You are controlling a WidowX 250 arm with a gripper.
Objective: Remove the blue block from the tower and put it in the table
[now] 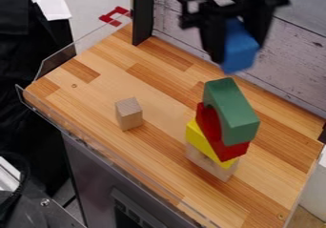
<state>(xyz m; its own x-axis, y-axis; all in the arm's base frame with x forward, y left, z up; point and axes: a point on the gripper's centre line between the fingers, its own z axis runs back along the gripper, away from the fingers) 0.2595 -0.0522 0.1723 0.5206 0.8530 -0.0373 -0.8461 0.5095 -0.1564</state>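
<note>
Gripper grasps the blue block, which from here seems above the tower; one small wooden block stands apart from this tower.

Blk tally: 6 tot
1 blue blk, 1 green blk, 1 red blk, 1 yellow blk, 2 bare-wood blks; 1 tower w/ 4 of the 6; also 1 wood tabletop
</note>
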